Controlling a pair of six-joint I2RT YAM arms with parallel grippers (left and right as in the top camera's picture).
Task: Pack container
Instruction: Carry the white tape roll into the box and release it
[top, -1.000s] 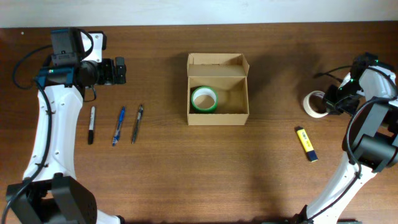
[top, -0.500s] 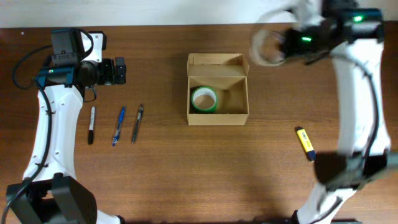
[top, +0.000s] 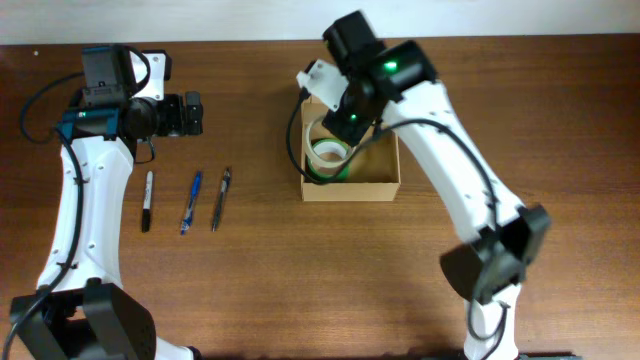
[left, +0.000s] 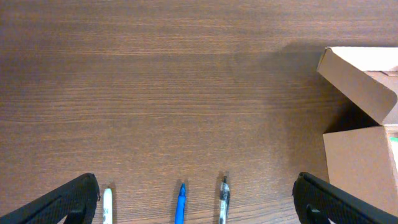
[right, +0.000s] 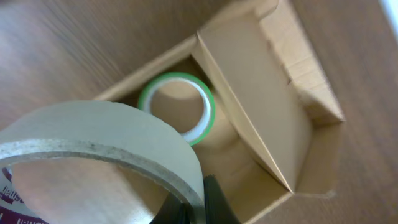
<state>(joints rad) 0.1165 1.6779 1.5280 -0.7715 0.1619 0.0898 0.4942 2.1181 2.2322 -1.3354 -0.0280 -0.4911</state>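
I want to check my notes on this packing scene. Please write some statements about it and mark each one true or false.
1. A green tape roll lies inside the cardboard box. True.
2. The right gripper is open and empty. False: it is shut on a beige tape roll, held above the box.
3. The blue pen lies between a black marker and a dark pen. True.
4. The left gripper holds the blue pen. False: it is open and holds nothing; the pen lies on the table.
5. The lid of the box is closed. False: the flap stands open.
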